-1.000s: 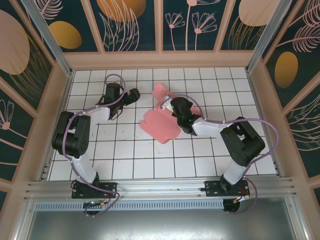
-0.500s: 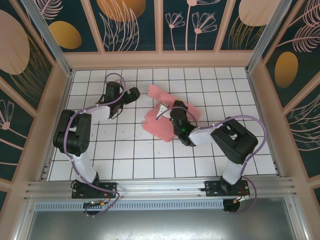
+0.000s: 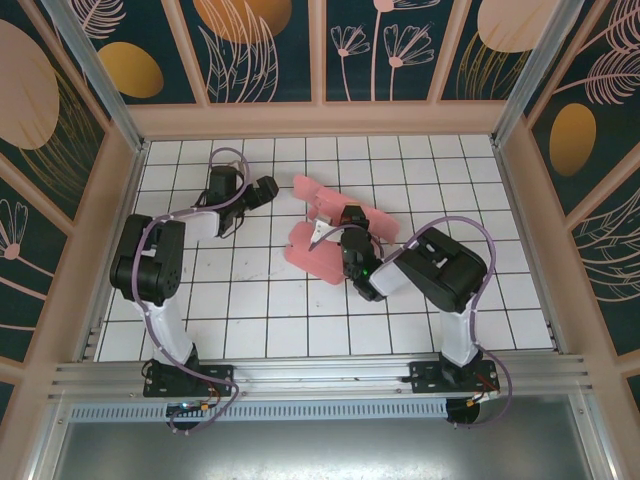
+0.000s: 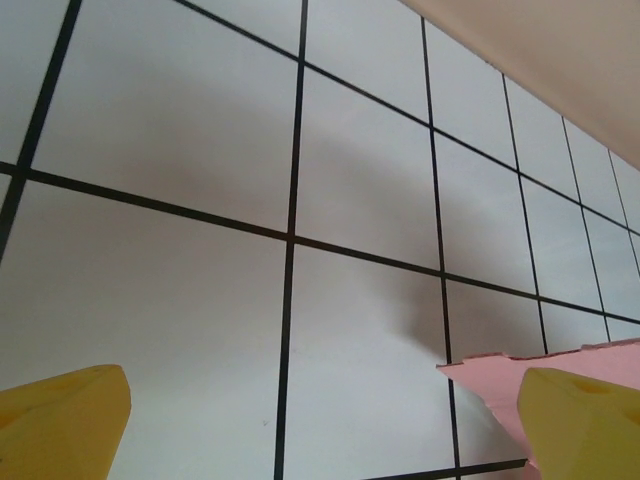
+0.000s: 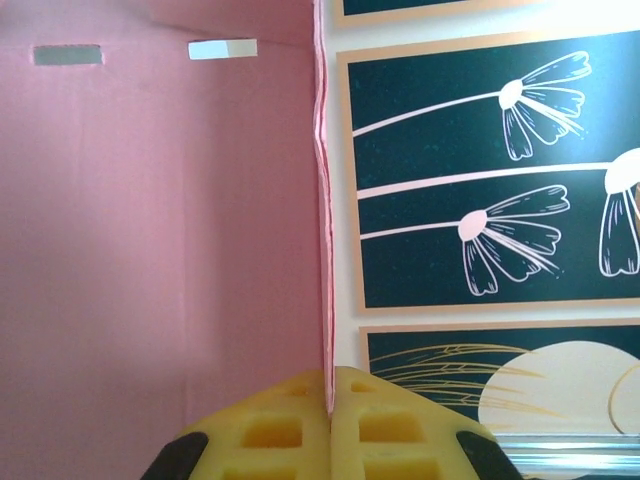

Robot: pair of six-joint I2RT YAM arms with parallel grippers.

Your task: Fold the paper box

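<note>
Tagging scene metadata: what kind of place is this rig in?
Likely a purpose-built robot test cell: white gridded tabletop, floral printed wall panels boxing it in, aluminium rail along the near edge.

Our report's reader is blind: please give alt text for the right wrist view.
The right claw pinches the edge of the pink paper box, whose panel, with two slots near its top, covers the left half. Dark floral wall panels lie to the right.

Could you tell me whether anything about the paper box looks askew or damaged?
The paper box lies skewed to the table grid, partly lifted where the right hand pinches its edge; that edge looks slightly wavy in the right wrist view. Another edge looks ragged and torn in the left wrist view.
</note>
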